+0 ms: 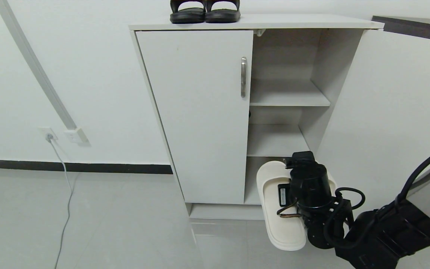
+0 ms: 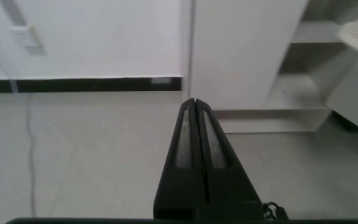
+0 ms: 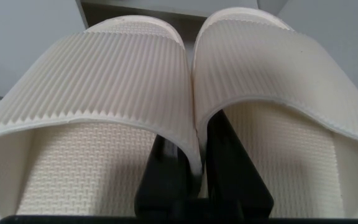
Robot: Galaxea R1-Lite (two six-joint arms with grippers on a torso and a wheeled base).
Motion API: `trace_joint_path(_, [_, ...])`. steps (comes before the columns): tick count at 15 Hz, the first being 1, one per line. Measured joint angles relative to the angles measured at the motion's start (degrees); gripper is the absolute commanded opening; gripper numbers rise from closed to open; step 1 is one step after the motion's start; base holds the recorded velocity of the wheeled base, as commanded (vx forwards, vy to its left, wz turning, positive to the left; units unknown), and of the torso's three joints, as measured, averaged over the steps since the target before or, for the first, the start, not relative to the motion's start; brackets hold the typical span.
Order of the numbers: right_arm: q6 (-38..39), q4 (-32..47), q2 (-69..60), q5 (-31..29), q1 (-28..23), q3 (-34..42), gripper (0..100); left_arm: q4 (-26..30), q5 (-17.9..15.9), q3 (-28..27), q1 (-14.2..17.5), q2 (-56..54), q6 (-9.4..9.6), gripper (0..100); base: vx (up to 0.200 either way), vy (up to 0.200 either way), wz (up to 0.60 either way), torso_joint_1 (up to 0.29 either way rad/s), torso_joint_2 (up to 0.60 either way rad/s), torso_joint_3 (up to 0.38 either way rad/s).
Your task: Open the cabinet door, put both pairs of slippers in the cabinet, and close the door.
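A white cabinet [image 1: 196, 112] stands against the wall, its right door [image 1: 394, 112] swung open and its left door shut. A pair of black slippers [image 1: 204, 11] rests on the cabinet top. My right gripper [image 3: 194, 168] is shut on the inner edges of a pair of white slippers [image 3: 191, 112], holding them side by side. In the head view the white slippers [image 1: 278, 209] hang at the front of the cabinet's bottom compartment, toes not yet inside, heels over the floor. My left gripper [image 2: 194, 134] is shut and holds nothing, low over the floor to the cabinet's left.
Two bare shelves [image 1: 287, 95] sit above the bottom compartment. A wall socket with a grey cable [image 1: 64, 175] lies to the left, the cable trailing across the tiled floor. A dark-topped unit [image 1: 416, 26] stands behind the open door.
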Motion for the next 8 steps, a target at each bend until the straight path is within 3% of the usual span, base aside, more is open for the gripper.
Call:
trace_joint_path(2, [0.09,-0.07,0.3,0.02,0.01,-0.11,0,0.0,0.05,0.0,-0.28,-1.04,0.0,0,0.0,0.0,0.0,0.0,0.0,0.0])
trace_joint_path(5, [-0.06,-2.97,0.8,0.0,-0.07,-0.46,0,0.0,2.99,0.0,0.88,-3.13,-0.79,0,0.0,0.0,0.0,0.0,0.0,0.0])
trace_joint_path(8, [-0.4,-4.32,1.52,0.16,-0.07,-1.27,0,-0.02,3.13,0.0,1.04,-3.77,-1.07,0,0.0,0.0,0.0,0.0,0.0,0.0])
